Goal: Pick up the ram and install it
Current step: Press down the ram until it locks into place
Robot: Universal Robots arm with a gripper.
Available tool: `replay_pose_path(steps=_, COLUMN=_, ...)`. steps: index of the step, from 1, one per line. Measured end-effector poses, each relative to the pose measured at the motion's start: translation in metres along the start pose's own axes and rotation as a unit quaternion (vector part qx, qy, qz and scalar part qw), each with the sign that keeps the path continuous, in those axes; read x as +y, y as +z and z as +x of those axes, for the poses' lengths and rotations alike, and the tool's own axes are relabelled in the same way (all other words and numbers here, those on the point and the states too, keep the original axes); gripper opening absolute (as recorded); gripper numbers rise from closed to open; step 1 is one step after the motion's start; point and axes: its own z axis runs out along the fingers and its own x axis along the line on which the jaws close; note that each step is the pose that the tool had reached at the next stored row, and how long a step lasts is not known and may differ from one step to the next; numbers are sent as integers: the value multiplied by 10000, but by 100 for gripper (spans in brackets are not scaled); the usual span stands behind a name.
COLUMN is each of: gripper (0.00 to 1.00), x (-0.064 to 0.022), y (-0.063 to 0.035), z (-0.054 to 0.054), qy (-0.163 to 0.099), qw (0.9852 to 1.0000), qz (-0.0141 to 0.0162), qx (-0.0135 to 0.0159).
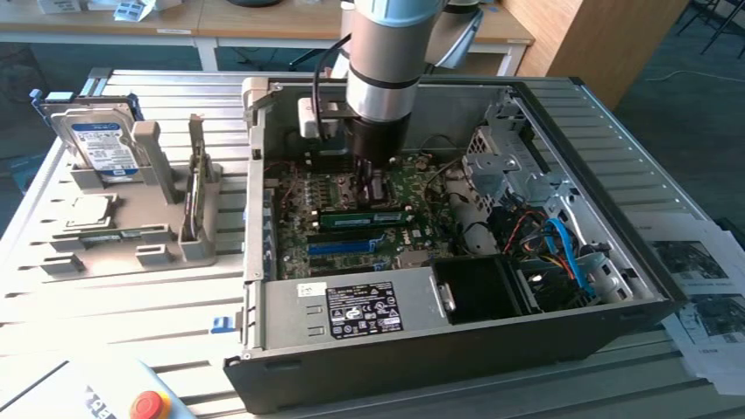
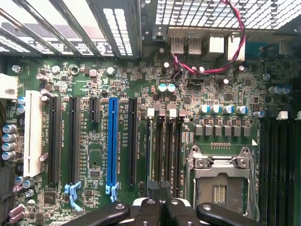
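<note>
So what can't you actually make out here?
- Wrist view: the tool is cut off by the picture's edge.
- Exterior view: the tool hides part of the processor socket.
- Exterior view: print on the power supply label is too small.

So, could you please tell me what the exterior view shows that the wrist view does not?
Only the exterior view takes in the open computer case, the hard drive standing in the grey holder beside it, the power supply and a green ram stick on the board. Only the wrist view gives the white slot. Both share the green motherboard and the shut gripper over it.
</note>
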Motion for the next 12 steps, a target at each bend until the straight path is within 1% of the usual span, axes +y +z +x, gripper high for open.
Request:
replay_pose_path(steps=11, gripper=10, x=8, y=-1, z=27, qy=0, qw=10000, qz=1, qx=0)
replay_pose_path(steps=12, gripper=10, x=10, y=0, z=28, qy=-1, qw=10000, qz=4, qx=0)
